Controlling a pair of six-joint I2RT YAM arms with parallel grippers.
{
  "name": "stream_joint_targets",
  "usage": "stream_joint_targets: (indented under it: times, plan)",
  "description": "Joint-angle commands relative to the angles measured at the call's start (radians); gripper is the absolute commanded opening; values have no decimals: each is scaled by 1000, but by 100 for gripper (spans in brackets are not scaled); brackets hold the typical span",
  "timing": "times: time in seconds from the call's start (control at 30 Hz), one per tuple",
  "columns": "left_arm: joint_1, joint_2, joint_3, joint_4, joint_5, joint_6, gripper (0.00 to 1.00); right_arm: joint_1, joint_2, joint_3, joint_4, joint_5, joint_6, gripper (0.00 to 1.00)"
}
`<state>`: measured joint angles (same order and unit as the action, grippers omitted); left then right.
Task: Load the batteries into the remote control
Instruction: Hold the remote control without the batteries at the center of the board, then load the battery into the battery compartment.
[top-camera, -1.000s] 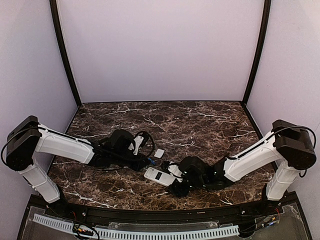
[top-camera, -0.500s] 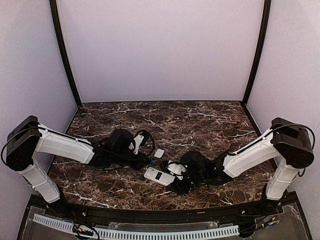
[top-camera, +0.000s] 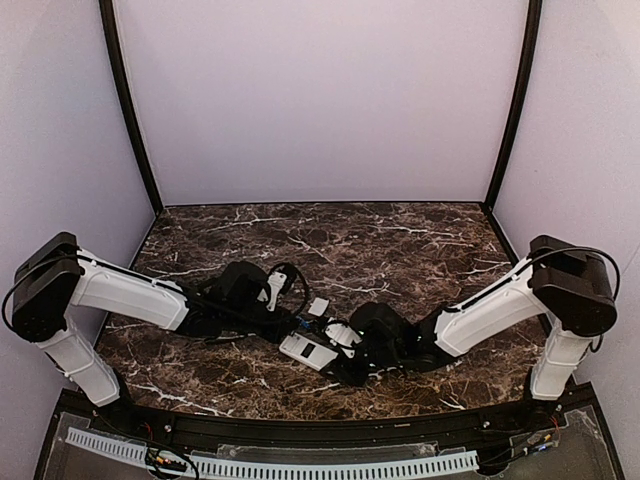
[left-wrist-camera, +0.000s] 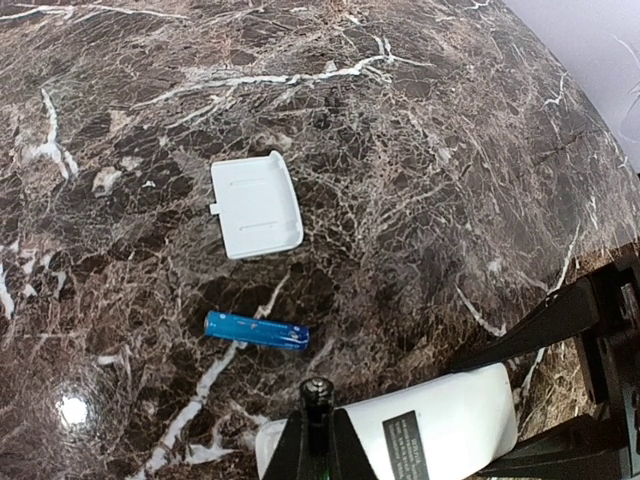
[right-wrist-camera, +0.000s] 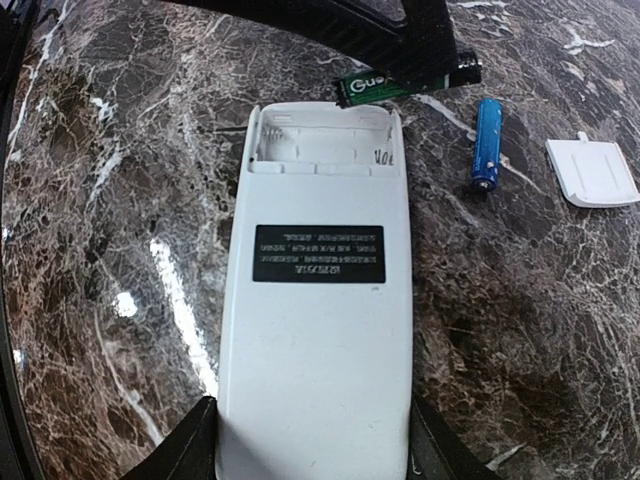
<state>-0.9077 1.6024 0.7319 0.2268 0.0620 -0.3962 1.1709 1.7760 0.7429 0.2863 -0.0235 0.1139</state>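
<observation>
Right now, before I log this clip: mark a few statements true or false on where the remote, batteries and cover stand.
1. The remote control lies back up, its battery compartment open and empty. True.
2. The blue battery is seated in the compartment. False: it lies on the table beside the remote control.
3. The left gripper holds a green-labelled battery at the compartment end. True.
4. The white cover is clipped onto the remote control. False: it lies loose on the table, apart from it.
5. The right gripper has its fingers either side of the remote control's other end. True.
</observation>
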Motion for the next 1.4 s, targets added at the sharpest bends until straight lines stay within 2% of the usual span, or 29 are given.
stream_joint_targets:
  times: [0.0,0.17,0.4,0.63,0.83,0.93,1.37]
  plan:
    - [-18,3,-11,-6,-48,37,0,30,67,15,-132,50,101,35]
    - [-32,16,-21,18,-102,58,0,41,77,30,-166,95,157,29]
    - [-33,-14,-102,126,-161,111,0,50,77,15,-164,99,172,27]
    - [-34,-10,-127,188,-149,146,0,58,77,22,-179,108,159,23]
    - [-33,-3,-125,213,-136,163,0,70,89,37,-204,139,153,12]
    - [-35,7,-122,206,-136,172,0,71,91,44,-216,148,156,1]
    - [-34,36,-172,245,-107,164,0,72,91,58,-246,174,164,0]
